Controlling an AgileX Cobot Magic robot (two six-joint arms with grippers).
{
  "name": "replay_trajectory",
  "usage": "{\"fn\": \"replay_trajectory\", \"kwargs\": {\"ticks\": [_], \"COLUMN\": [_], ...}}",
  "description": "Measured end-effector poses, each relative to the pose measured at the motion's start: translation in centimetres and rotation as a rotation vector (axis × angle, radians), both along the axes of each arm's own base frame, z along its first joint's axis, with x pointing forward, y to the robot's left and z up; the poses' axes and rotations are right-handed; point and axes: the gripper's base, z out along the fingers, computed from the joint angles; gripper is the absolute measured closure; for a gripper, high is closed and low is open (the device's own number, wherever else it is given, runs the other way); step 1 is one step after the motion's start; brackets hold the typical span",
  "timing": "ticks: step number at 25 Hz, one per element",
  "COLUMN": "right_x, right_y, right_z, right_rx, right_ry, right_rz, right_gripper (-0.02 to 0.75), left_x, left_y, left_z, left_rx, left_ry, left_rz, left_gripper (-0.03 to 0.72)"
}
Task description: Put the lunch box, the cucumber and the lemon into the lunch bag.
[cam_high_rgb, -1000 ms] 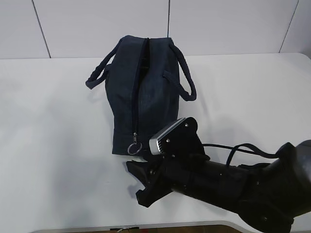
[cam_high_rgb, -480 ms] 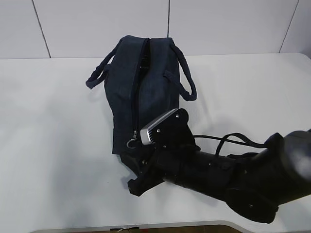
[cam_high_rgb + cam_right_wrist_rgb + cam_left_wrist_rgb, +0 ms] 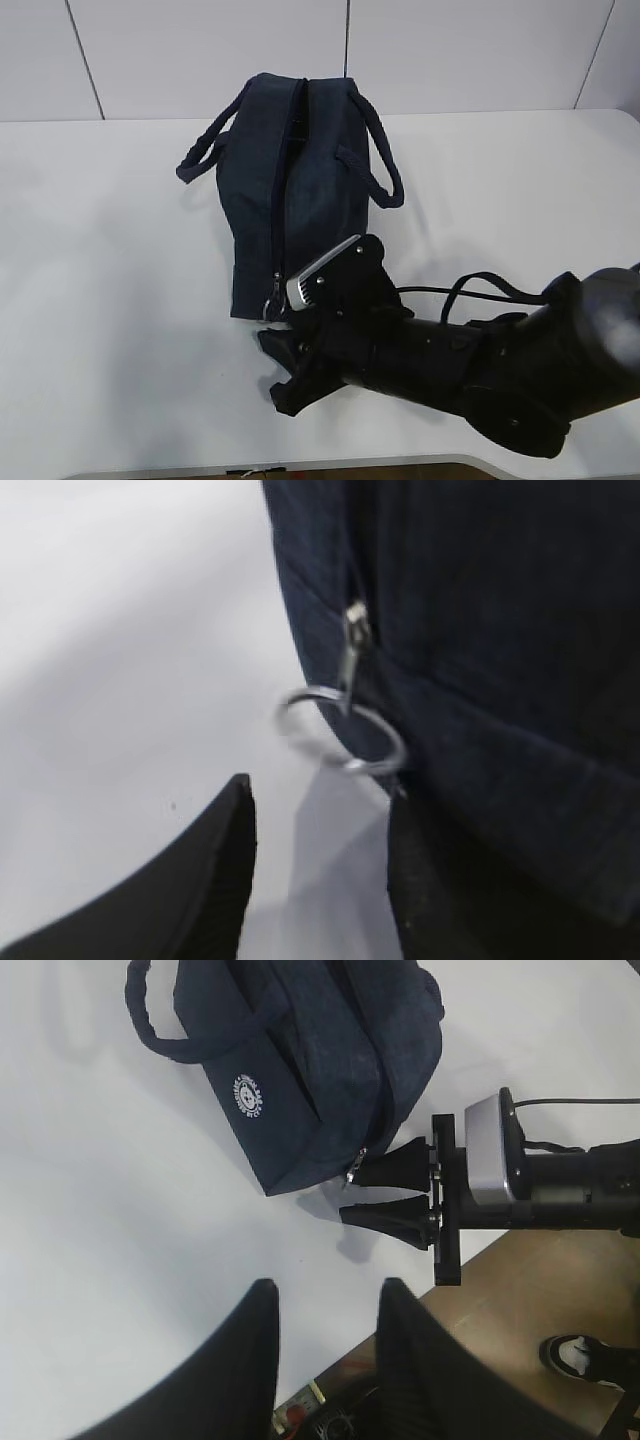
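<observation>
The dark navy lunch bag (image 3: 300,190) stands on the white table with its zip open along the top. Its metal ring pull (image 3: 273,305) hangs at the near end. My right gripper (image 3: 275,372) is open just below that end, its two black fingers apart with nothing between them. In the right wrist view the ring pull (image 3: 340,730) sits just ahead of the right gripper (image 3: 318,800), untouched. My left gripper (image 3: 327,1290) is open and empty above the table's front edge, well away from the lunch bag (image 3: 320,1070). The lunch box, the cucumber and the lemon are out of view.
Two loop handles (image 3: 385,175) hang on either side of the bag. The white table (image 3: 110,300) stretches left and right of it. Its front edge (image 3: 500,1250) runs close to the right arm, with brown floor and a shoe (image 3: 580,1355) beyond.
My right arm has barely moved, keeping its fingertips by the ring pull. The bag has stayed in place.
</observation>
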Motion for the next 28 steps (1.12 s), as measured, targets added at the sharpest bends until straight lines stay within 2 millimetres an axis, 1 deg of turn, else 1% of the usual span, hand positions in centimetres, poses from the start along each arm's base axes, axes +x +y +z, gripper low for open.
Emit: {"fn": "replay_trajectory", "kwargs": {"ticks": [3, 7, 17, 28], "right_x": [0.1, 0.3, 0.4, 0.4], "right_y": [-0.1, -0.2, 0.2, 0.2], "right_z": [-0.1, 0.1, 0.9, 1.0], "right_rx": [-0.020, 0.001, 0.073, 0.079], "right_ry": [0.000, -0.011, -0.080, -0.086], "right_rz": [-0.009, -0.035, -0.019, -0.016], "right_gripper": [0.404, 0.405, 0.405, 0.405], "left_x": [0.0, 0.1, 0.1, 0.1], "left_y": [0.0, 0.0, 0.0, 0.0], "left_z": [0.0, 0.1, 0.1, 0.1], "left_rx": [0.000, -0.003, -0.003, -0.004], "left_ry": [0.000, -0.009, -0.011, -0.011], "left_rz": [0.000, 0.005, 0.007, 0.007], "left_gripper": [0.471, 0.472, 0.472, 0.472]}}
